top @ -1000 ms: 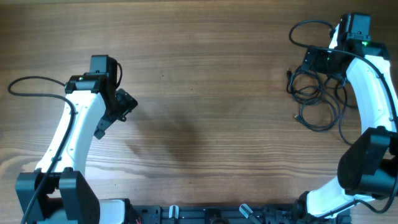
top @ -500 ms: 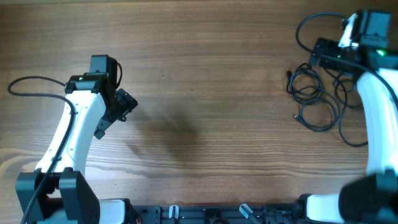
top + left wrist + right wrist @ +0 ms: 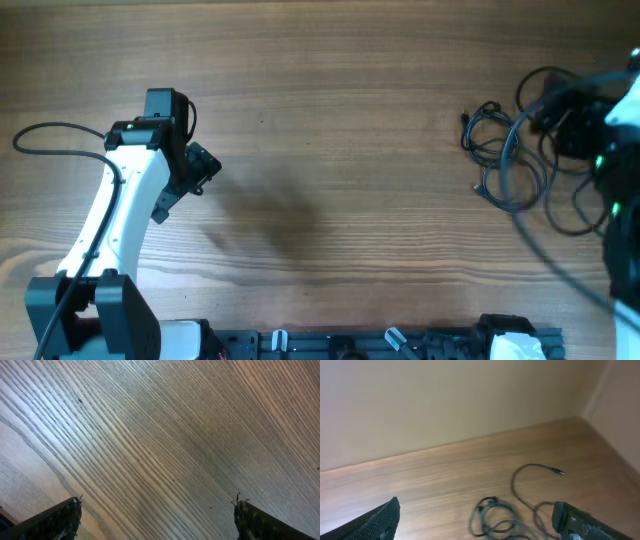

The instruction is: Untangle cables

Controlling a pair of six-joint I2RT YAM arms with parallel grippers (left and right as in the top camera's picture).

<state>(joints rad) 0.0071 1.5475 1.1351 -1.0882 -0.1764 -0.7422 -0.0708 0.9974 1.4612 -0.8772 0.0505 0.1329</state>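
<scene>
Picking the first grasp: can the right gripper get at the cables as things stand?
Likely yes. The right gripper is open, the cables lie on bare table just ahead of it, and nothing stands between.

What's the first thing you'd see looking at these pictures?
A messy tangle of thin black cables lies on the wooden table, near its right side. Just beside it, the right arm looks blurry at the picture's edge. The left arm sits far off on the left, its end effector open and empty.

Overhead straight down on table (image 3: 330, 120), left wrist close above it, right wrist and overhead share cables (image 3: 490, 145)
</scene>
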